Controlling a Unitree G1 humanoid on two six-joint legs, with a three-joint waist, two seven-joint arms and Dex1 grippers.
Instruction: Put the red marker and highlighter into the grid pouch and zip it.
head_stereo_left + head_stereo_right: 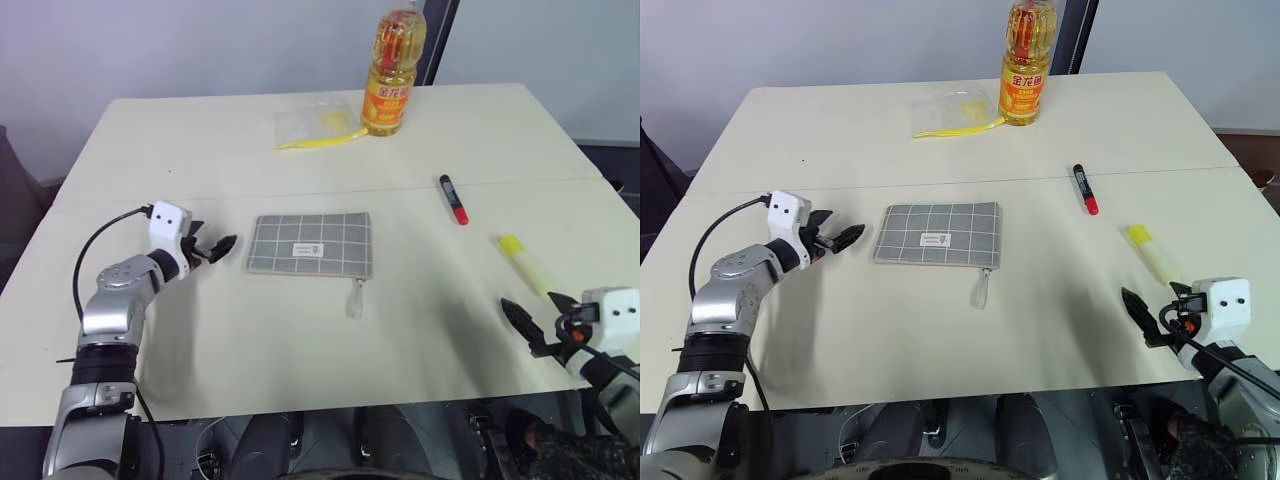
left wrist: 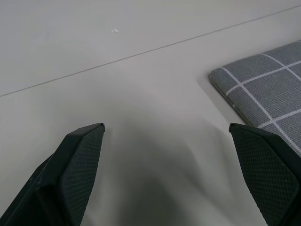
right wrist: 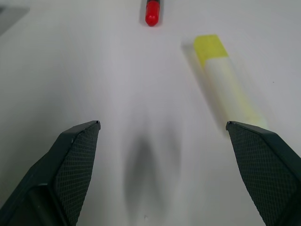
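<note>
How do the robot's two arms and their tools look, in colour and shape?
Both arms are silver-grey metal with black joints. Each wrist carries a white, boxy housing, with a black cable looping from it. The left tool and right tool each have two black, pointed fingers with finely textured pads.

Bare table point(image 1: 420, 300) between pouch point(image 1: 310, 244) and highlighter point(image 1: 522, 262) (unobstructed).

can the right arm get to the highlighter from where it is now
Probably yes. The right gripper stands open just short of the highlighter, which lies flat on bare table with nothing between them. The red marker lies farther off, clear of the path.
</note>
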